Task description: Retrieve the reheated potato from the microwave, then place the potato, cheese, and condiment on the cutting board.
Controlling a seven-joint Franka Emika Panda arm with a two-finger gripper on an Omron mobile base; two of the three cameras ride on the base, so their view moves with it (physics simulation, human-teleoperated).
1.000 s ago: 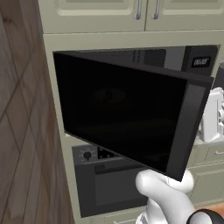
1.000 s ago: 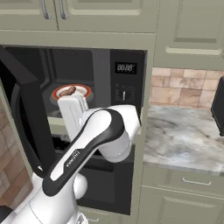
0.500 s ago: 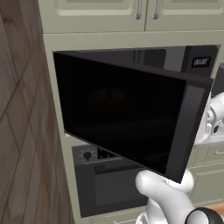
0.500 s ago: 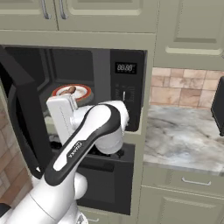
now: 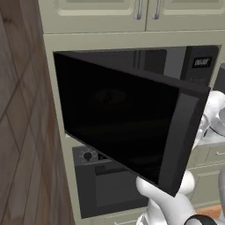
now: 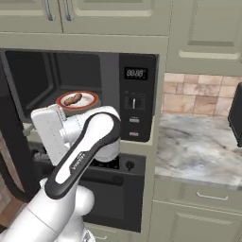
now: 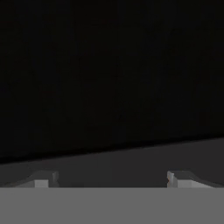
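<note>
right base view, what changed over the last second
The arm's white hand swung left and down, away from in front of the plate, so the potato on it is now uncovered. Nothing was gripped or let go; the gripper is open and empty. The microwave door swung further open, and the potato and plate did not move.

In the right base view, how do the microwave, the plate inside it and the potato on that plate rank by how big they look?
Largest to smallest as they look:
1. microwave
2. plate
3. potato
The plate sits inside the microwave and the potato lies on the plate, so nearness to the camera does not make the order unsure.
</note>
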